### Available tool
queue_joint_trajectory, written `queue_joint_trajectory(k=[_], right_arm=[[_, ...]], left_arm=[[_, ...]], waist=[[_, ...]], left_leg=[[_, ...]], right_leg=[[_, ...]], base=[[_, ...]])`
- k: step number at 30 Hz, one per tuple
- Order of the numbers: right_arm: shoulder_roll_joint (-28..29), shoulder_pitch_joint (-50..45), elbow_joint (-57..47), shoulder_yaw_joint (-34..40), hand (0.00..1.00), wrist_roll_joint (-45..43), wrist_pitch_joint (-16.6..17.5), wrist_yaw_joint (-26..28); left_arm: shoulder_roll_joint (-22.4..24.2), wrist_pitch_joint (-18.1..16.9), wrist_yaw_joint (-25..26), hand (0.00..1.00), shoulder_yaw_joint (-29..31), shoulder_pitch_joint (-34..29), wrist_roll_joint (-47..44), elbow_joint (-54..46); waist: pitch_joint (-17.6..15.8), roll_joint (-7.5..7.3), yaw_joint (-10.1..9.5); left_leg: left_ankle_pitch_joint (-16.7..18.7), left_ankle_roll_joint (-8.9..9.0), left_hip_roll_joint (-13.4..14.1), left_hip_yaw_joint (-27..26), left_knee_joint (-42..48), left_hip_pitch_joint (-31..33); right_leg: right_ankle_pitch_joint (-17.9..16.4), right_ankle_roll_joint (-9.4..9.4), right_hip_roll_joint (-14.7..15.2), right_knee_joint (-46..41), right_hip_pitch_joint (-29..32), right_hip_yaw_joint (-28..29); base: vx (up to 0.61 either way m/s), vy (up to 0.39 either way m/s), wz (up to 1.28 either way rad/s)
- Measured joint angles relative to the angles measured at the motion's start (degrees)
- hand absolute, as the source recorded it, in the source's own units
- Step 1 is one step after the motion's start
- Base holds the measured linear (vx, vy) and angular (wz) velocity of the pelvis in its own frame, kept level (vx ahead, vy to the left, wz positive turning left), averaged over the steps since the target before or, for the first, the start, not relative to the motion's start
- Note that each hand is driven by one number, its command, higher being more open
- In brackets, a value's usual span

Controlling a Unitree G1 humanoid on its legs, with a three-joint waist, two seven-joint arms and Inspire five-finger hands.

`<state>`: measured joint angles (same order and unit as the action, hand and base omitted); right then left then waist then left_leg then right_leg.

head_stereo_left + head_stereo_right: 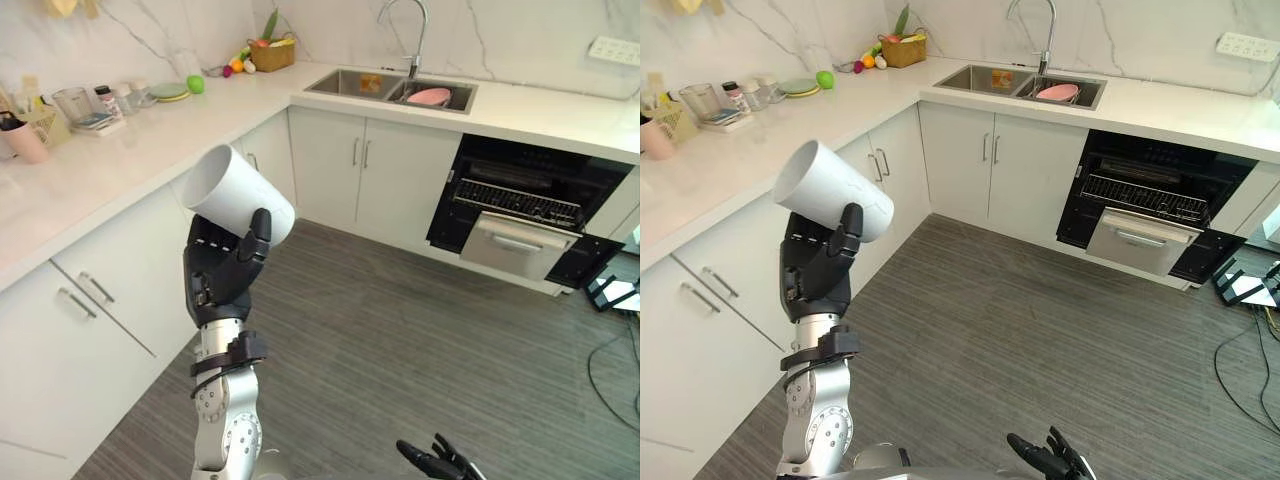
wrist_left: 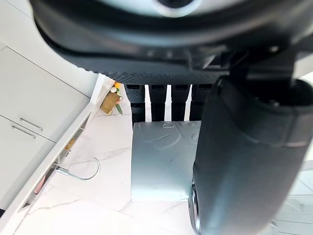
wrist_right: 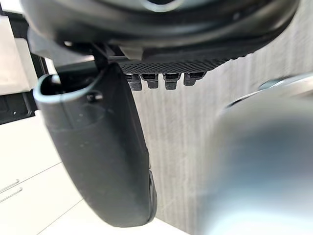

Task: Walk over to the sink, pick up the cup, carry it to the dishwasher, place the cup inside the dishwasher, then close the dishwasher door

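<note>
Kitchen floor, L-shaped counter (image 1: 120,170), dishwasher (image 1: 520,205) open at 2 o'clock. The left robot hand (image 1: 222,265) grasps the white cup (image 1: 235,190) (tilted). The right robot hand (image 1: 440,463) hangs released at 5 o'clock.

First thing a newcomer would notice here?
The white cup, raised and tilted in the left hand, close in by the left-side cabinets. Then the dishwasher, standing open and dark among the white cabinets, under the counter just right of the sink. The right hand hangs open and low.
</note>
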<state>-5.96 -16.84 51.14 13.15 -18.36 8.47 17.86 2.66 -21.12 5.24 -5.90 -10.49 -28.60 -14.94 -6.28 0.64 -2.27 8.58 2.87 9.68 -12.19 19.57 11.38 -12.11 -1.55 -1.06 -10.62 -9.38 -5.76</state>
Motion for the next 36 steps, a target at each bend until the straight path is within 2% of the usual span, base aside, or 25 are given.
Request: queue_joint_trajectory(k=[2,3,5,8,9,10,12,14,16,18,19,20,21,22,23,26,27,28,29,30,31,32,33,34,36], right_arm=[[0.0,0.5,0.0,0.0,1.0,0.0,0.1,0.4],[0.7,0.5,0.7,0.2,1.0,0.1,-0.2,0.3],[2.0,1.2,1.4,0.3,1.0,0.1,-0.4,0.7],[5.6,1.1,5.3,5.2,1.0,0.0,-0.2,0.1],[6.5,1.2,6.2,7.2,1.0,-0.2,0.6,-0.8],[6.6,0.7,6.4,7.9,1.0,-0.2,1.2,-1.8],[6.6,-0.3,6.5,7.9,1.0,-0.1,1.7,-3.0],[6.7,-0.5,5.8,8.0,1.0,-0.6,3.5,-4.3],[7.6,-0.6,4.3,7.8,1.0,-0.6,5.1,-5.7],[7.6,-1.2,3.3,7.7,1.0,-0.5,6.0,-6.9],[7.6,-1.6,2.7,6.6,1.0,-0.5,6.2,-7.8],[7.5,-2.6,1.4,5.2,1.0,-0.4,6.5,-8.4],[7.4,-3.1,0.8,4.7,1.0,-0.4,6.6,-8.5],[5.2,-2.6,-0.6,3.4,1.0,-0.5,5.9,-9.2],[3.9,-2.3,-2.7,1.5,1.0,-0.6,5.5,-10.4],[4.3,-1.6,-12.2,-0.8,1.0,-0.7,5.2,-14.0],[4.4,-1.4,-14.4,-1.1,1.0,-0.7,5.2,-14.6],[4.5,-0.9,-19.2,-1.3,1.0,-0.8,5.1,-15.4],[4.6,-0.7,-21.7,-1.3,1.0,-0.8,5.2,-15.7],[4.6,-0.9,-27.1,-1.2,1.0,-0.7,5.4,-16.2],[4.5,-1.4,-31.6,-1.1,1.0,-0.6,5.6,-16.4],[4.5,-1.5,-33.5,-1.1,1.0,-0.6,5.9,-16.5],[4.5,-1.6,-36.8,-1.1,1.0,-0.4,7.2,-16.6],[4.5,-1.6,-39.8,-1.3,1.0,-0.4,8.6,-16.3],[3.7,-0.3,-45.4,-2.1,1.0,-0.2,10.0,-15.5]], left_arm=[[0.1,-0.3,-0.8,0.0,-1.3,-1.4,0.0,0.8],[-0.3,-1.1,-2.0,0.0,-2.5,-1.6,-0.1,2.6],[-0.5,-1.2,-3.4,0.0,-2.9,-1.1,-0.3,5.0],[-2.0,-1.2,-4.3,0.0,-3.7,-0.5,-0.8,9.8],[-3.2,-0.8,-4.3,0.0,-4.3,-0.2,-0.8,9.9],[-4.3,0.3,-4.2,0.0,-5.5,0.3,-0.7,9.9],[-4.8,0.7,-4.2,0.0,-6.7,1.0,-0.4,9.9],[-5.9,0.9,-3.9,0.0,-8.7,2.7,0.6,10.0],[-6.3,2.2,-3.2,0.0,-9.9,4.7,0.6,10.1],[-6.1,2.8,-3.0,0.0,-10.1,6.2,0.5,10.1],[-6.1,3.1,-3.2,0.0,-9.5,6.4,0.3,9.9],[-6.2,3.8,-3.8,0.0,-8.3,5.7,0.2,9.3],[-6.2,4.1,-4.1,0.0,-7.8,5.4,0.1,9.0],[-4.4,5.2,-4.6,0.0,-7.0,3.8,-0.2,9.1],[-4.0,5.2,-5.7,0.0,-7.0,3.3,-0.2,8.9],[-4.0,5.2,-7.4,0.0,-7.2,3.2,-0.1,7.5],[-4.0,5.2,-7.8,0.0,-7.2,3.2,0.0,6.9],[-4.0,4.9,-8.0,0.0,-7.2,2.8,0.3,5.0],[-3.9,4.8,-8.0,0.0,-7.3,2.8,0.5,4.1],[-3.8,3.9,-8.0,0.0,-8.0,2.8,0.6,2.4],[-3.7,2.8,-8.0,0.0,-8.4,2.5,0.9,1.3],[-3.6,2.2,-7.9,0.0,-8.6,2.5,1.5,1.1],[-3.6,1.8,-7.9,0.0,-8.9,2.5,1.6,1.1],[-3.9,1.8,-7.8,0.0,-9.1,2.4,0.8,1.2],[-3.7,0.0,-7.4,0.0,-9.3,2.4,0.4,1.2]], waist=[[0.3,0.03,-0.88],[1.2,-1.39,-1.33],[1.6,-2.36,-0.95],[2.7,-4.11,-0.41],[2.5,-5.16,-0.16],[2.1,-4.92,0.64],[1.9,-4.67,2.2],[2.0,-4.09,4.29],[1.5,-3.43,4.95],[1.1,-2.82,4.85],[1.1,-3.08,4.52],[1.3,-4.21,4.62],[1.5,-4.79,4.62],[0.8,-1.49,5.0],[0.7,0.1,4.52],[0.5,0.17,4.52],[0.5,0.2,4.5],[0.4,0.5,4.19],[0.2,0.93,4.01],[-0.2,1.38,3.52],[-0.4,1.37,2.81],[-0.4,1.72,2.71],[-0.9,1.65,2.59],[-1.4,0.85,2.06],[-1.5,0.63,1.49]], left_leg=[[-7.4,0.51,-1.7,2.1,-3.5,-0.3],[-8.1,-0.83,-3.0,0.8,-2.0,-0.9],[-3.6,-2.03,-3.5,-0.2,2.1,-1.2],[1.3,-2.94,-5.3,-2.4,0.5,-7.6],[2.7,-3.79,-7.0,-3.6,-1.7,-11.1],[3.7,-4.5,-8.2,-4.1,-4.1,-15.0],[4.7,-5.1,-8.2,-4.2,-5.6,-18.5],[5.2,-3.52,-6.4,-4.8,-7.2,-22.2],[5.9,-2.0,-4.0,-5.4,-9.2,-26.3],[7.5,0.68,-1.3,-6.4,-9.1,-29.2],[8.8,2.74,-0.8,-7.6,-8.8,-31.4],[10.2,4.45,-2.0,-8.4,-8.3,-34.0],[10.9,4.91,-2.4,-8.7,-8.1,-34.9],[12.5,5.27,0.4,-9.6,-5.6,-36.3],[12.0,4.65,1.7,-10.3,-2.8,-35.7],[8.6,2.95,3.4,-10.5,2.4,-35.0],[7.8,2.02,3.8,-10.5,4.4,-34.5],[4.8,-0.52,5.4,-10.3,11.6,-31.8],[2.4,-1.25,6.9,-9.6,16.6,-29.7],[-6.2,-1.86,9.1,-5.9,28.1,-24.0],[-15.0,-0.67,9.9,-0.5,39.0,-17.5],[-14.6,-0.32,10.1,1.7,44.8,-13.8],[-11.6,0.07,9.5,4.3,53.5,-7.4],[-7.4,-0.65,8.4,4.1,55.8,-3.0],[-0.7,-0.83,7.0,1.7,48.4,2.1]], right_leg=[[-1.8,2.54,1.5,0.0,-2.0,2.4],[-3.4,3.83,3.8,-0.5,-2.5,3.7],[-3.2,4.54,5.2,-2.9,-2.6,4.8],[-1.7,7.13,7.5,-20.7,2.1,5.6],[2.8,11.52,10.0,-33.6,7.8,5.5],[11.1,9.59,12.1,-45.2,13.5,4.8],[9.8,7.29,12.7,-53.7,19.5,3.5],[4.7,6.49,11.3,-50.6,25.4,-0.3],[2.8,5.65,9.0,-37.1,26.7,-5.8],[4.6,4.25,5.7,-19.2,24.7,-9.8],[9.8,2.55,3.8,-8.3,22.8,-10.7],[19.0,0.08,4.3,-5.2,22.1,-11.5],[19.8,-2.76,4.9,-5.7,22.1,-11.7],[15.3,-4.17,2.5,-10.2,22.0,-12.7],[13.4,-4.45,1.2,-10.9,22.2,-11.9],[8.3,-4.71,-0.9,-12.7,22.2,-11.5],[7.5,-4.6,-1.0,-12.9,21.9,-11.7],[6.4,-4.54,-1.2,-12.1,20.6,-12.8],[6.2,-4.5,-1.7,-11.2,19.5,-13.1],[5.8,-4.68,-3.0,-9.9,17.8,-12.6],[5.5,-5.31,-4.6,-8.6,15.8,-10.6],[5.2,-5.7,-5.4,-7.9,14.6,-9.9],[4.8,-6.42,-6.3,-6.3,11.6,-8.6],[4.7,-6.79,-6.4,-4.6,8.9,-6.5],[5.0,-7.25,-6.7,-1.9,5.1,-1.9]], base=[[0.38,0.241,-0.48],[0.45,0.302,-0.36],[0.43,0.294,-0.26],[0.39,0.28,-0.27],[0.28,0.185,-0.34],[0.34,0.216,-0.3],[0.26,0.119,-0.02],[0.32,0.081,0.01],[0.44,-0.013,-0.11],[0.6,-0.09,-0.2],[0.43,-0.09,-0.36],[0.56,-0.126,-0.35],[0.51,-0.09,-0.39],[0.55,-0.121,-0.44],[0.38,-0.097,-0.5],[0.28,-0.149,-0.39],[0.23,-0.101,-0.55],[0.24,-0.071,-0.55],[0.25,-0.053,-0.69],[0.31,-0.052,-0.63],[0.27,-0.03,-0.6],[0.34,-0.018,-0.56],[0.3,0.008,-0.61],[0.36,0.008,-0.8],[0.32,0.024,-1.01]])
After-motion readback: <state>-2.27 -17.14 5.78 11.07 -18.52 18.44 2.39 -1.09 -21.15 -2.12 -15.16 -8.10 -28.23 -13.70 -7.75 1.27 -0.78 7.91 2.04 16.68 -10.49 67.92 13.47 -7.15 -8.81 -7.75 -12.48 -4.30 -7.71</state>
